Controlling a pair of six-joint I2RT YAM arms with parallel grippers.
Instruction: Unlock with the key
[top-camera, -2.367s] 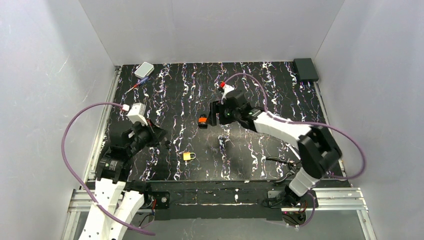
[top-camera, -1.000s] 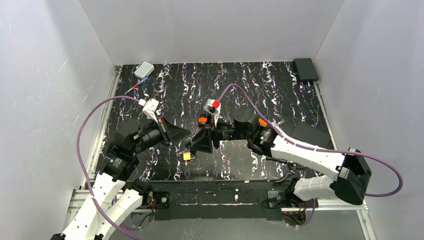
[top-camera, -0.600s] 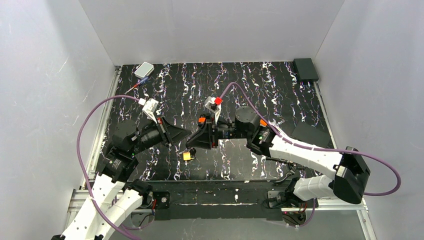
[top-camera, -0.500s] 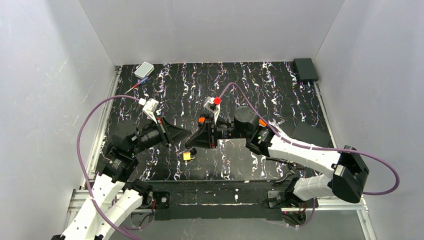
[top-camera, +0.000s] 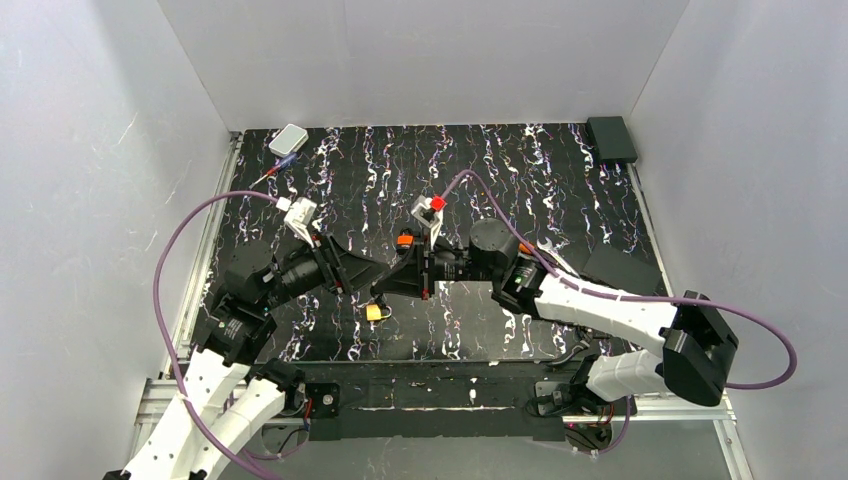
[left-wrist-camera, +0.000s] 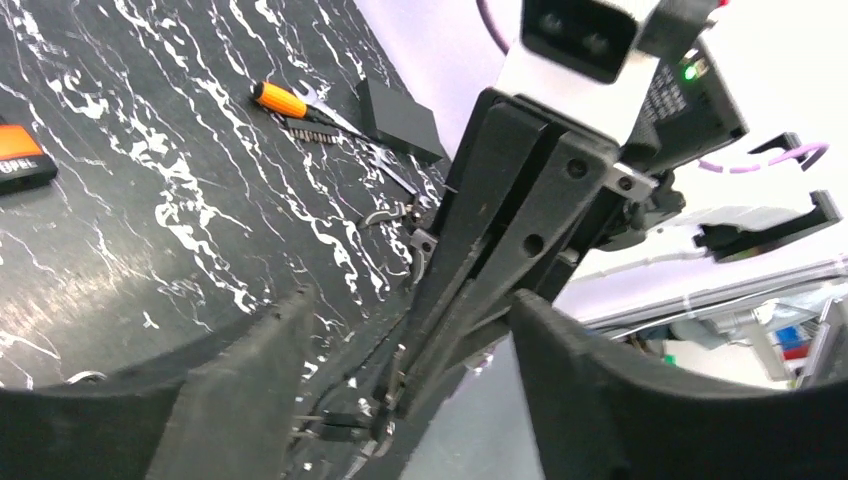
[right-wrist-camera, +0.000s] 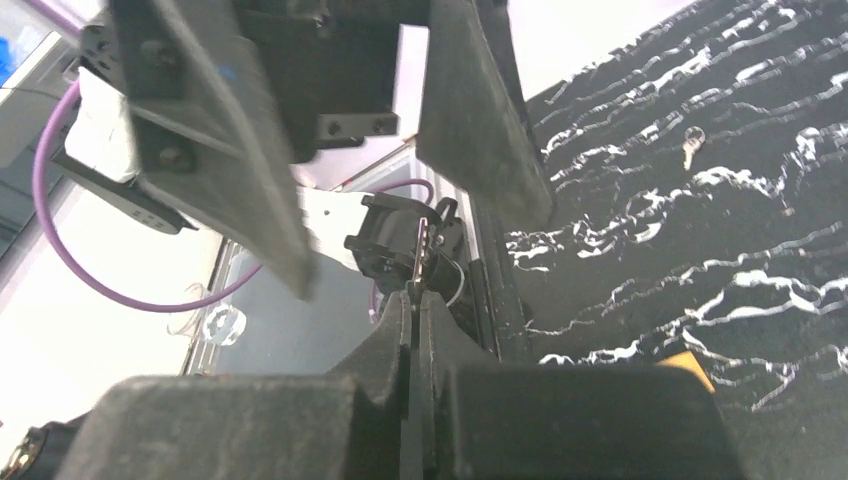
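The two grippers meet tip to tip above the mat's near middle. My right gripper (top-camera: 381, 287) (right-wrist-camera: 415, 300) is shut on the key (right-wrist-camera: 421, 252), a thin dark piece sticking out past its fingertips. My left gripper (top-camera: 371, 272) (left-wrist-camera: 410, 300) is open, its fingers (left-wrist-camera: 250, 370) standing on either side of the right gripper's tips and clear of the key (left-wrist-camera: 396, 383). The orange padlock (top-camera: 404, 240) (left-wrist-camera: 15, 160) lies on the mat just behind the grippers. A small yellow padlock (top-camera: 375, 312) lies just in front of them.
A pale grey box (top-camera: 288, 138) and a pen (top-camera: 272, 172) lie at the back left, a black box (top-camera: 611, 138) at the back right. Black pliers (top-camera: 565, 338) lie near the right arm's base. An orange-handled screwdriver (left-wrist-camera: 275, 97) and a small silver key (right-wrist-camera: 690, 145) rest on the mat.
The right gripper has shut on the key and the left gripper, shut a moment ago, has opened off it. Both arms have stayed almost still, tip to tip.
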